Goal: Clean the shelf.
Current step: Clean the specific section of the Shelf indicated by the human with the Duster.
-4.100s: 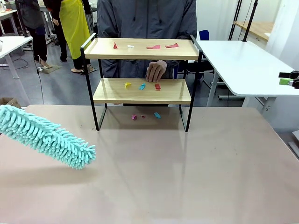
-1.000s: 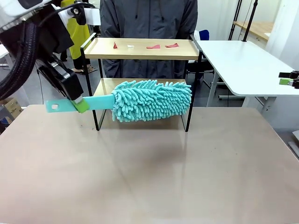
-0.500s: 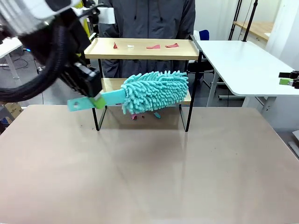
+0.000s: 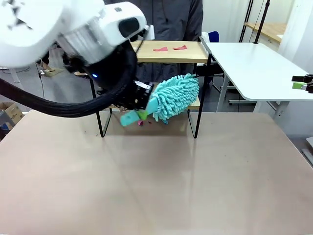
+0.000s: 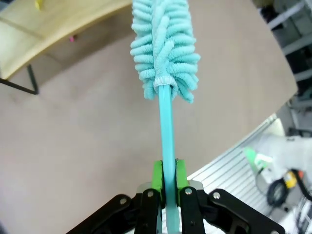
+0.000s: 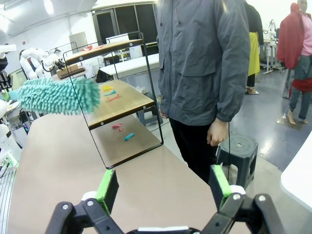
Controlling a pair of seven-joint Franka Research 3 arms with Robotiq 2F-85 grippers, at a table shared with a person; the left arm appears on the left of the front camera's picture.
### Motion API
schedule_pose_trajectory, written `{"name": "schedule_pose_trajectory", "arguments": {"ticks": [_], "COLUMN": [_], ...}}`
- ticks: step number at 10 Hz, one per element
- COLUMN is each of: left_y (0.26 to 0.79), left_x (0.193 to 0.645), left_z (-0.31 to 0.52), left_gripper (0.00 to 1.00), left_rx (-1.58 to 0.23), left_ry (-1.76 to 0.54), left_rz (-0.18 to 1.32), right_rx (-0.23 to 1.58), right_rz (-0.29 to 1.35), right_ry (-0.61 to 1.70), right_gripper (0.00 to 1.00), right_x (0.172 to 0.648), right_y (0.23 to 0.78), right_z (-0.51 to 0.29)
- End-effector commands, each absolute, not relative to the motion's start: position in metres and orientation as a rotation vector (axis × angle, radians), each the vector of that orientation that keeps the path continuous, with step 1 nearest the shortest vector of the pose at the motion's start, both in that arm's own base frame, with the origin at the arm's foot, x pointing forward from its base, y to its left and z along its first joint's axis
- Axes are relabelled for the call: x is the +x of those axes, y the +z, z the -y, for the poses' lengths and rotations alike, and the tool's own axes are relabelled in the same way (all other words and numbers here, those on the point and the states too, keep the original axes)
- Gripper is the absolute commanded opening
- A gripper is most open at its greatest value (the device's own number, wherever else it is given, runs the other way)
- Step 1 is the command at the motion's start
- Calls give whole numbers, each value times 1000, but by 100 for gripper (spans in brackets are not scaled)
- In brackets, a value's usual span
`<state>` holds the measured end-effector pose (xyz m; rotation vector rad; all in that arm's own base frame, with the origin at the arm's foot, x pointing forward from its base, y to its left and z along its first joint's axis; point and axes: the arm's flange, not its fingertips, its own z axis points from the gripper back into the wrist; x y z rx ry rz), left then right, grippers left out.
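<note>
We see our left gripper (image 5: pixel 168 176) clenched on the handle of the duster (image 4: pixel 175 95), just in front of the shelf (image 4: pixel 193 53), which stands at the far edge of the bench (image 4: pixel 195 176). The fluffy head lies across the front of the lower board. Our right gripper (image 6: pixel 163 187) gapes wide, released, well apart from the shelf.

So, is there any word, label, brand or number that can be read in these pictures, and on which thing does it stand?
None can be read: no print, label or number shows on the shelf, the duster, the left gripper or the right gripper.
</note>
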<state>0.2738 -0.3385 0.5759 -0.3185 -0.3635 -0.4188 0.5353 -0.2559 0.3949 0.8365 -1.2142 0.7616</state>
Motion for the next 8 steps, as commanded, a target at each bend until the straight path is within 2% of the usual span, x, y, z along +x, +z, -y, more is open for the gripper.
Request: {"name": "schedule_pose_trajectory", "arguments": {"ticks": [1, 3, 8], "left_y": [572, 560, 523], "left_x": [279, 284, 313], "left_z": [369, 397, 438], "left_gripper": [13, 13, 13], "left_rx": [-339, -355, -377], "left_ry": [-306, -213, -73], "left_rz": [437, 514, 585], "right_rx": [835, 835, 835], "right_rz": [1211, 1211, 1211], "right_ry": [763, 763, 763], "right_gripper": [100, 100, 100], "right_x": [536, 536, 536], "right_y": [397, 397, 397], "right_z": [254, 254, 254]}}
